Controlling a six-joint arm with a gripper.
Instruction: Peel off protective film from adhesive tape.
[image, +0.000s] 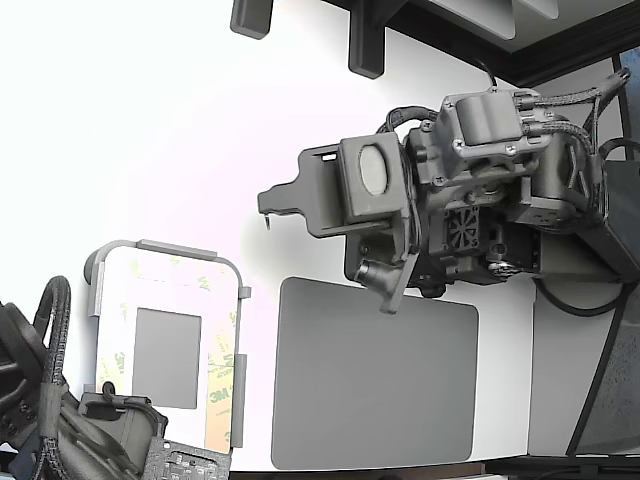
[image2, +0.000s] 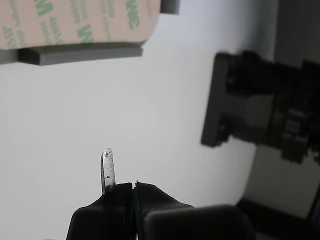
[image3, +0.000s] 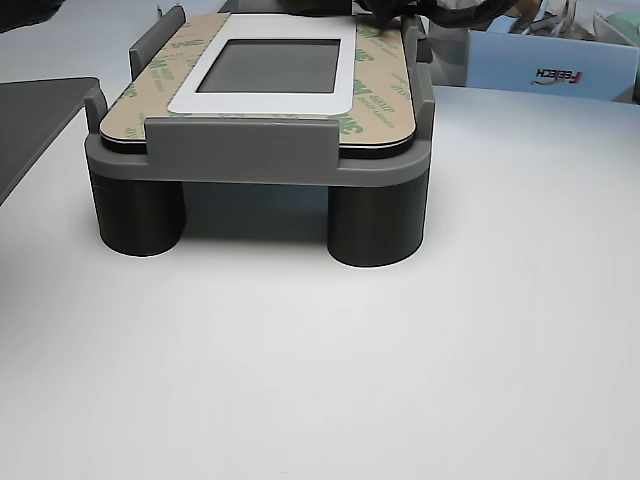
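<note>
Gripper (image: 268, 219) hangs over bare table, well apart from the fixture (image: 166, 258) at its 7 o'clock. Jaws pinched together, holding nothing. Film (image: 221, 385) lies flat on the panel's edge, unpeeled. Risks: the tip skids over the liner, catches a paler strip, or gouges the panel.

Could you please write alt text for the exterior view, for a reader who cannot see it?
A grey robot gripper hangs empty above a white table, apart from a grey fixture holding a white panel edged with the protective film. A dark grey mat lies beside the fixture.
</note>
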